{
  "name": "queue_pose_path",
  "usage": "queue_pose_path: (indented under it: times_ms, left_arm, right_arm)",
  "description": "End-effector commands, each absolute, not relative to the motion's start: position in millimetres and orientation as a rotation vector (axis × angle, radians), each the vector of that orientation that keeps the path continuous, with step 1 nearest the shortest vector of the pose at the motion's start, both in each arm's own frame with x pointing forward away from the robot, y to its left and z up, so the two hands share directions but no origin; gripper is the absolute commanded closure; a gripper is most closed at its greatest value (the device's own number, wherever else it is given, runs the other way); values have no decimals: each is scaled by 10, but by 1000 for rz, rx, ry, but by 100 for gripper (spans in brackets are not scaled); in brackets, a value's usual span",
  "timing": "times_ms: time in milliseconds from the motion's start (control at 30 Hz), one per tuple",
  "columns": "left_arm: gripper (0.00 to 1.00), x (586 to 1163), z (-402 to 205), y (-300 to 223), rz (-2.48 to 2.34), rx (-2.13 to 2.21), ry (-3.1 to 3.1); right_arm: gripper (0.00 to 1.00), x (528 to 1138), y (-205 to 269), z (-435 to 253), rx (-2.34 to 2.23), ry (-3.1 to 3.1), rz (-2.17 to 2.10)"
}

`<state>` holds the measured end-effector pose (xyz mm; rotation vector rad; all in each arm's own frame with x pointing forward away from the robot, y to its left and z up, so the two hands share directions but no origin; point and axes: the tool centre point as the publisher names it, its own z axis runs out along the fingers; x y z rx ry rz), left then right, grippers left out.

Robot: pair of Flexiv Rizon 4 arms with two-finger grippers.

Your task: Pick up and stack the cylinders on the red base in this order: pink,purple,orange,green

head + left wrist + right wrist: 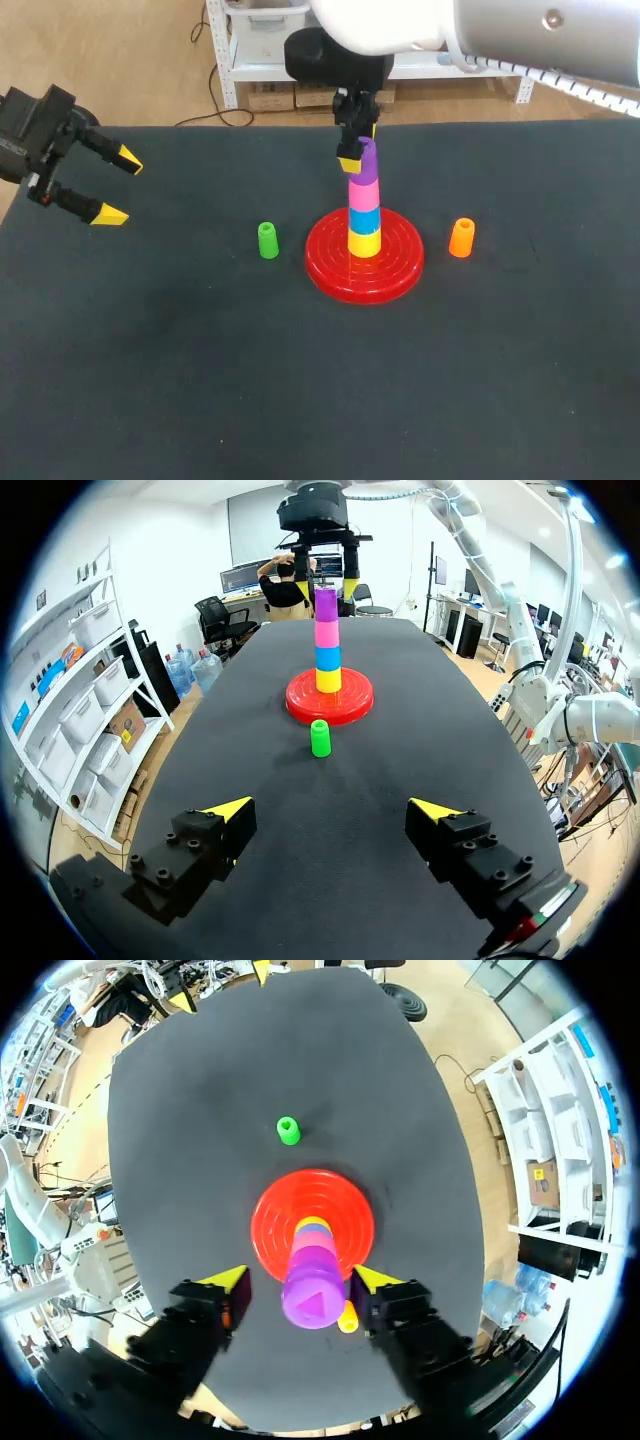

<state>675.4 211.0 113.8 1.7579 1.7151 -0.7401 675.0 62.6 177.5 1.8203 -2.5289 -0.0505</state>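
Note:
On the red base (pixel 330 275) stands a stack: yellow, blue, pink (pixel 363 192), and a purple cylinder (pixel 367 160) on top. My right gripper (pixel 361 150) hangs over the stack, open, one finger on each side of the purple cylinder (pixel 313 1298) with a gap showing beside it. The green cylinder (pixel 268 240) stands upright on the mat left of the base, the orange cylinder (pixel 461 237) right of it. My left gripper (pixel 110 186) is open and holds nothing at the table's far left, well away from the green cylinder (pixel 320 738) and the stack (pixel 327 640).
The dark mat (pixel 200 380) covers the whole table. My right arm (pixel 520 30) comes in across the back right, above the mat.

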Motion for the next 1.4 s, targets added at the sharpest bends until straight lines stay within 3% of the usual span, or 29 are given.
queue_pose_path:
  times_ms: [33,533,1400]
  left_arm:
    - [0,6747,1133,2109,-736,1757,1715]
    - [0,6747,1133,2109,-736,1757,1715]
    - [0,6747,1133,2109,-736,1757,1715]
  right_arm:
    - [0,6589,530,1874,1895,-2610,-78]
    - [0,6578,-114,2073,1699,-2905,-24]
    - [0,6600,-865,1004,1484,-2844,-143]
